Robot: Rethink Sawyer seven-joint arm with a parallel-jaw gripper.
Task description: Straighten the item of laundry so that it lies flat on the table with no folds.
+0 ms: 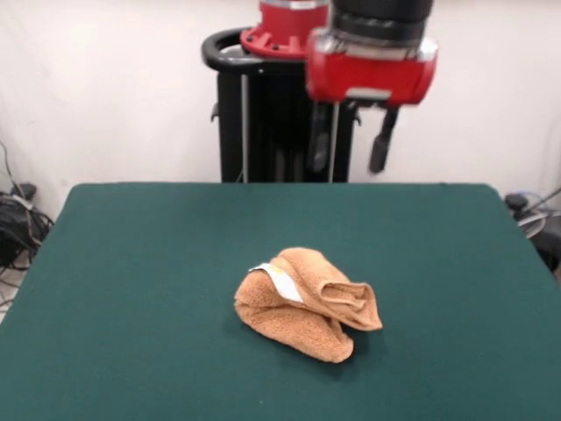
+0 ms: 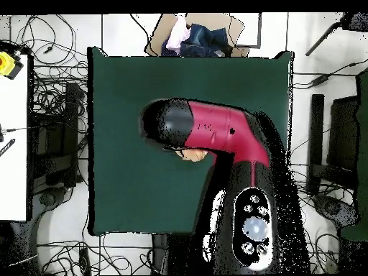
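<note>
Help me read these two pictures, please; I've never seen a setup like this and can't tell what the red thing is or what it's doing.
The red and black thing is a robot arm on a black pedestal. One picture looks across the table at the robot; the other looks straight down from above, where the arm covers most of the cloth. At the arm's end hangs its gripper, two dark fingers spread apart, raised well above the table and holding nothing. On the dark green tabletop lies one thing: an orange-tan towel, bunched into a crumpled lump with a small white tag showing. The job is to spread it flat; that is not done yet.
</note>
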